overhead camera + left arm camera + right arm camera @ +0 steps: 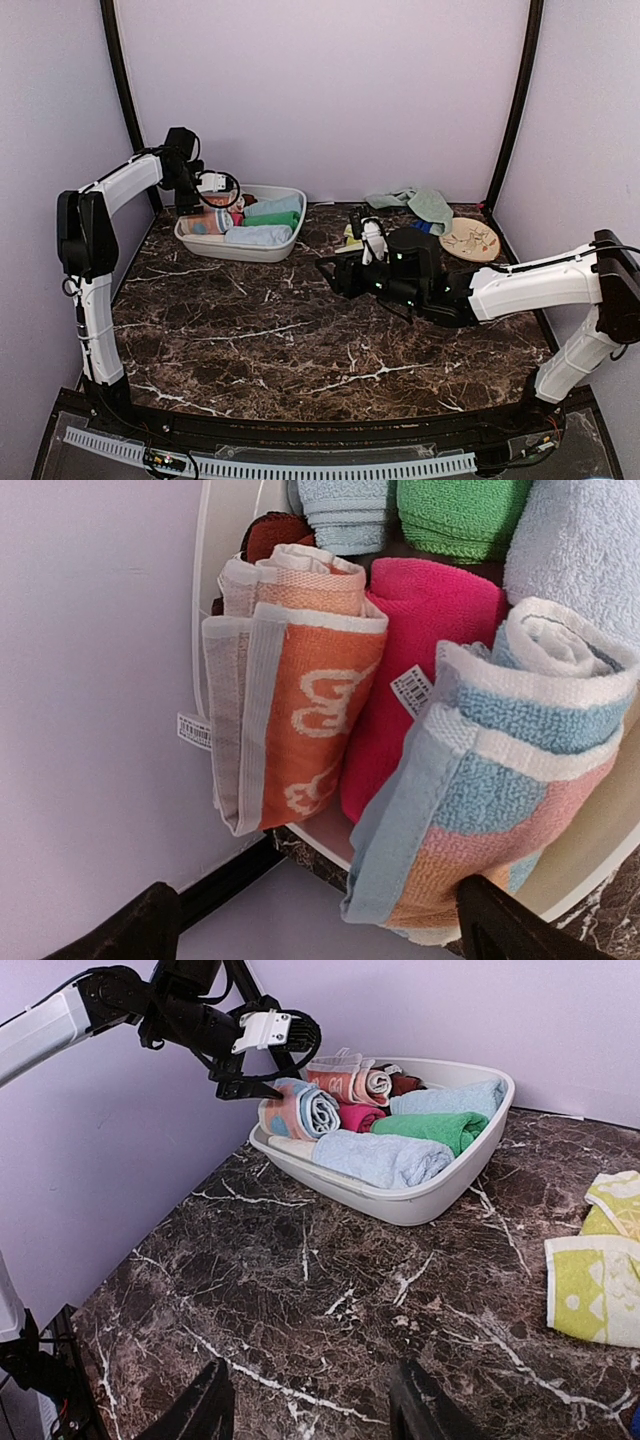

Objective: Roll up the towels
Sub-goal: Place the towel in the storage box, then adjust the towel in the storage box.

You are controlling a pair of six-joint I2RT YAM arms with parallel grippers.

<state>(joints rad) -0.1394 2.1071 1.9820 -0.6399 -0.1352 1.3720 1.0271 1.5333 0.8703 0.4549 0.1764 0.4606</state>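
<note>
**A:** What does the overhead view show?

**B:** A dark marble table (300, 340). At the back left, a white tub (290, 240) holds rolled towels (260, 236), and the left pincer (215, 190) hangs over its left end. The right pincer (335, 275) is mid-table, pointing left toward the tub. Three towels lie unrolled. A yellow-green towel (350, 235) is just behind the right wrist, and a mint towel (420, 203) is farther back. A dark blue towel (424, 228) shows only as a scrap beside one beige disc (470, 240). All three are nearer the right arm.

**A:** And the left wrist view?

**B:** It looks down into the tub. The left pincer's fingers (130, 930) stand wide apart with nothing between them, and the rolls lie just ahead. There are seven: orange roll (310, 700), hot pink roll (420, 650), blue-and-peach striped roll (520, 770), dark red roll (275, 532), light blue roll (345, 510), green roll (460, 515) and pale blue roll (590, 560).

**A:** The right wrist view?

**B:** The right pincer's fingers (205, 1405) are apart and empty over bare marble. The tub is ahead, well apart. The yellow-green towel lies flat off to the pincer's right, not ahead of it. The frame edge cuts it off, so its long axis cannot be told. In my judgement, the next roll calls for the right arm to swing right toward it
</note>
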